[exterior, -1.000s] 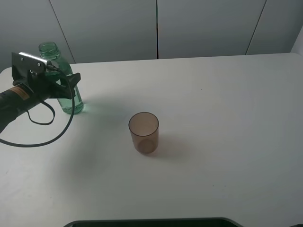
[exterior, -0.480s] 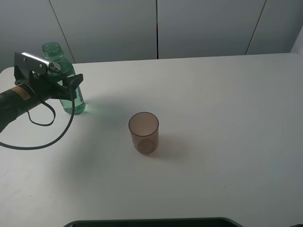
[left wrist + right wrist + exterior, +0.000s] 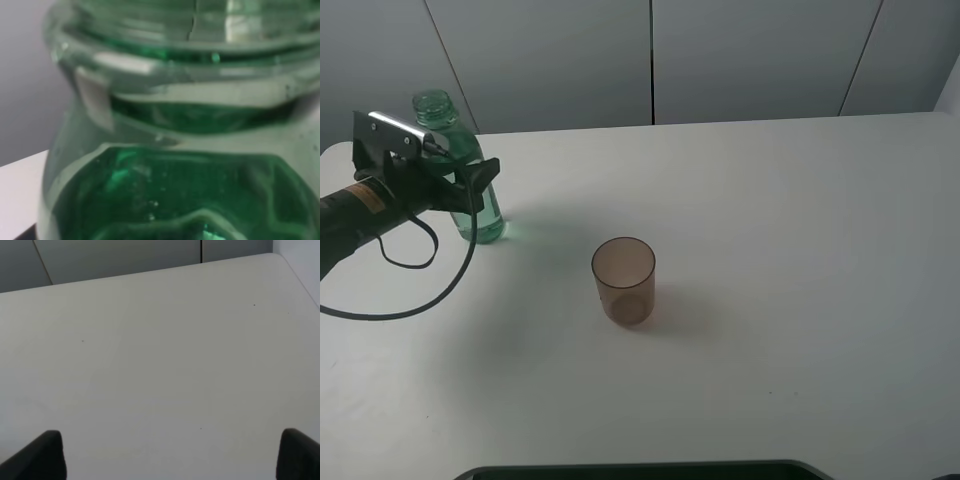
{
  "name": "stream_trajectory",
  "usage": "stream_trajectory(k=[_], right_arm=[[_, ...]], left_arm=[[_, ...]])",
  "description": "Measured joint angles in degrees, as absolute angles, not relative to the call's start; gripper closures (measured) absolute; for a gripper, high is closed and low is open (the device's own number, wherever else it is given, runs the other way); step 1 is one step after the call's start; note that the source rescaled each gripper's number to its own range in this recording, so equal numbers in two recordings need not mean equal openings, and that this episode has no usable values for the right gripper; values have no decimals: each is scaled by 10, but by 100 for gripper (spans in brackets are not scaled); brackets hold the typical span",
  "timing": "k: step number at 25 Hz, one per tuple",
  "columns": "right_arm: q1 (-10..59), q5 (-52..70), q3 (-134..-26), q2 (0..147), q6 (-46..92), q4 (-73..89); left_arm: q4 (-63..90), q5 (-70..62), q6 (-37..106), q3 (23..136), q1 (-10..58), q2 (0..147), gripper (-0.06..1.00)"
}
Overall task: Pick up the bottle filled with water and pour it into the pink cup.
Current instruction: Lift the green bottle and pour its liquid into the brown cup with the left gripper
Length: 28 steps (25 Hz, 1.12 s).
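White table [image 3: 800, 250], pink cup [image 3: 623, 280] upright near its middle, green bottle [image 3: 485, 215] toward its far-left corner.

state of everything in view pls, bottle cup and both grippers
bottle: standing, uncapped, green liquid inside, gripped around its upper body
pink cup: upright on the table, looks empty, apart from the bottle
left gripper: shut on the bottle
right gripper: open, holding nothing
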State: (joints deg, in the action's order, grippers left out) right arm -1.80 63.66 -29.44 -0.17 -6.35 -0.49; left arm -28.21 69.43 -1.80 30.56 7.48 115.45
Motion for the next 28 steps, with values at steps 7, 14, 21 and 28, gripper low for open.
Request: stream_trajectory(k=[7,14,21,28], right_arm=[[-18,637,-294,-2,-64,-5],[-18,637,-294,-2,-64,-5],[-18,637,-294,-2,-64,-5],[-18,637,-294,-2,-64,-5]], left_arm=[[-339,661,-92,340,75,1151,92],[-482,653,-173,432,75,1150,92],[-570,652,-233,513,77,1150,92],[-619,606,-234,575,141,1149,92]])
